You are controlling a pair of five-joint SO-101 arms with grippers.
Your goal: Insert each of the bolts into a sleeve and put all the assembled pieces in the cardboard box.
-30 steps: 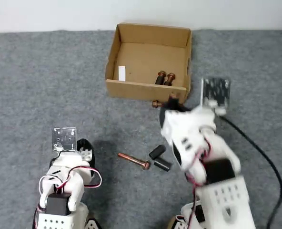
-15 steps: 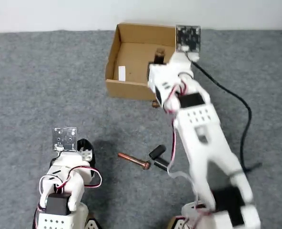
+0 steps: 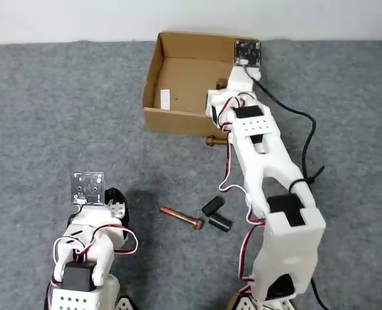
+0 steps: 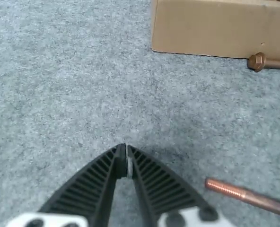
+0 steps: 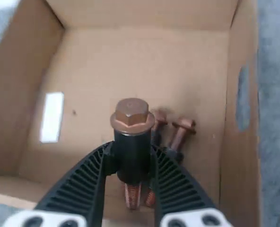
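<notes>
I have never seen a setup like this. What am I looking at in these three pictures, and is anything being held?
These are two small white robot arms standing on a grey carpet. The high view looks down on both arms. The other two pictures come from a camera on each arm's wrist, looking along its black gripper. The right arm stretches out over the box. The right gripper is shut on a sleeved bolt, held above the box floor, where two more assembled pieces lie. The left gripper is shut and empty, low over the carpet. On the carpet lie a loose bolt, two empty sleeves next to it, and a second bolt beside the box front.
</notes>
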